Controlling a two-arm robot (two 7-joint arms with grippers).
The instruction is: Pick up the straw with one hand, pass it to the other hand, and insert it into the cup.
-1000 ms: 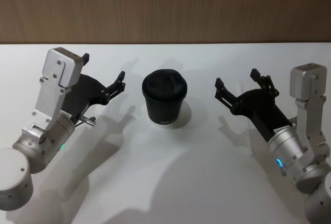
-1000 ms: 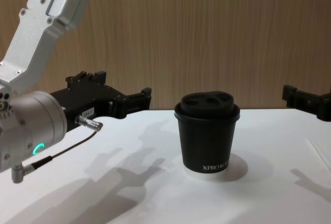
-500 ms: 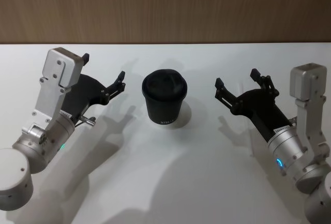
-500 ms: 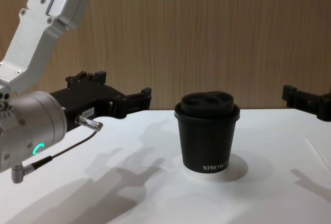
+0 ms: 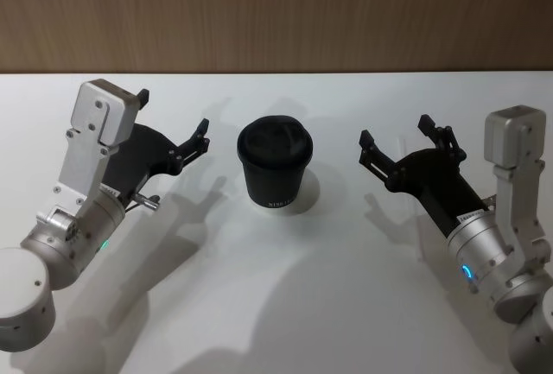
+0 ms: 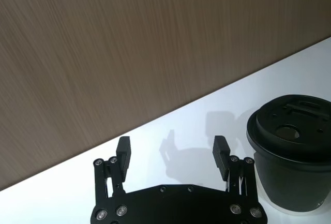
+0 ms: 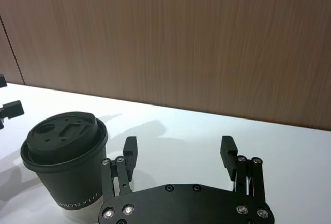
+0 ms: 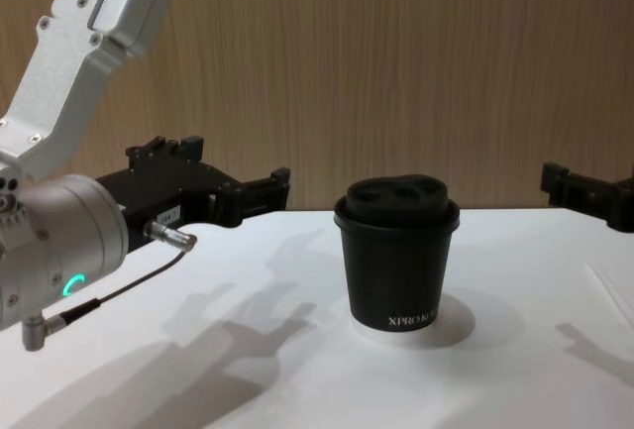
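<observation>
Flanking the black lidded paper cup (image 5: 275, 163) toward the white surface's (image 5: 285, 305) back edge, your left tool (image 5: 174, 110) and right tool (image 5: 395, 130) gape empty.

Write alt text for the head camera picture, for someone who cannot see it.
A black lidded paper cup stands upright on a white table between two robot arms. The left gripper and the right gripper hover on either side of it, apart from it, both open and holding nothing. A wood-panelled wall runs behind the table.

The black lidded cup (image 5: 275, 171) stands upright, "XPRO" near its base.
</observation>
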